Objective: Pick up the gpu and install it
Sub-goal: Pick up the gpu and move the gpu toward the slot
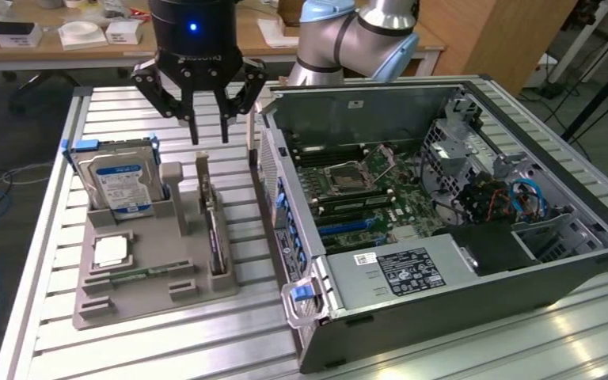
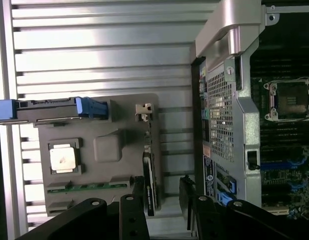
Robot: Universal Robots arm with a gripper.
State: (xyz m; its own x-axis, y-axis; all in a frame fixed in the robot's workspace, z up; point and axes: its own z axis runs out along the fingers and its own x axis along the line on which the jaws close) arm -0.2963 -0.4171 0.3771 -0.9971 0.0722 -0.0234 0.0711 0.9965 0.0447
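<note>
Exterior view: black two-finger gripper hangs part open, nothing held, over far end of grey plastic parts tray. Thin dark gpu w/ silver end bracket stands on edge in tray, below jaws & slightly camera-ward; long axis parallel to open black PC case. Count: 1 gpu, 1 silver hard drive, 1 square CPU chip, 1 green memory stick.

My gripper hangs part open over the grey tray, with the gpu on edge in the gap, close to one finger. The CPU chip and green memory stick share the tray, and the open PC case sits alongside.
</note>
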